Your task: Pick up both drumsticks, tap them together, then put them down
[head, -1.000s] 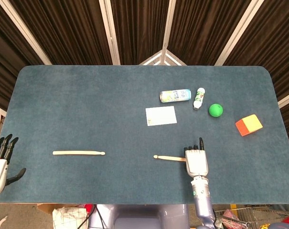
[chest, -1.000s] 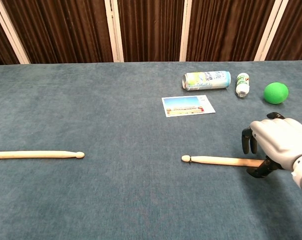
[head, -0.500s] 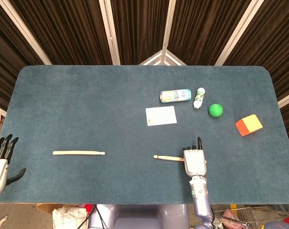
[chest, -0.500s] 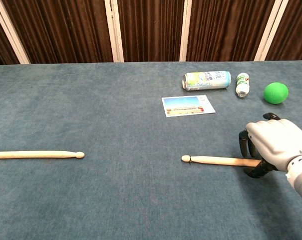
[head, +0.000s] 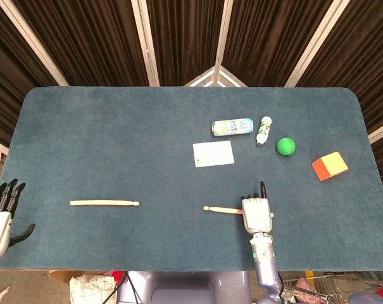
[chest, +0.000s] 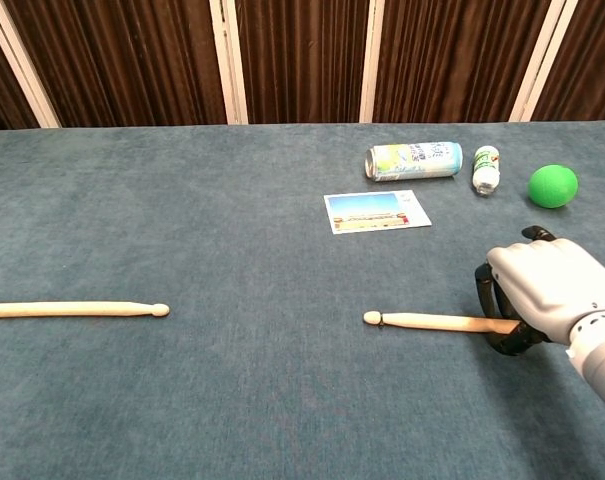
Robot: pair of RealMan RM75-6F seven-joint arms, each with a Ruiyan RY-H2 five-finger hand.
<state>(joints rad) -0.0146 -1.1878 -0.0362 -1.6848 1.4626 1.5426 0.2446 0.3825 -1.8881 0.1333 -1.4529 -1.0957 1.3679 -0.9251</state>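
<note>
**A:** Nearest the robot, what does the frame hold?

**B:** The left hand (head: 0, 218), off the table's near-left corner, fingers straight and spread, holding nothing. The chest view does not show it.

**A:** And the right?

**B:** The right hand (chest: 544, 292) sits over the butt end of the right drumstick (chest: 427, 321), dark fingers curled down around the shaft. Whether they have actually clamped it or only cage it cannot be told; the stick appears to lie flat on the cloth.

**A:** Describe the sticks.

**B:** Pale, bare wood, slim, each tapering to a small rounded bead. The right one lies crosswise on the near half of the blue-grey table (head: 115, 133), bead pointing toward the robot's left. The left drumstick (head: 104, 203) lies well apart from it, about as near the front edge, bead pointing toward the robot's right, with no hand on it.

**A:** Beyond them?

**B:** A postcard (head: 213, 154) lies flat past the right stick. Farther still, a drinks can (head: 232, 127) on its side, and just beside it a small white bottle (head: 264, 130) with green markings, also lying down. A green ball (head: 286, 147) rests to their right, and an orange-and-yellow cube (head: 330, 166) sits toward the table's right edge. Dark curtains (head: 185, 38) with pale uprights close the background.
</note>
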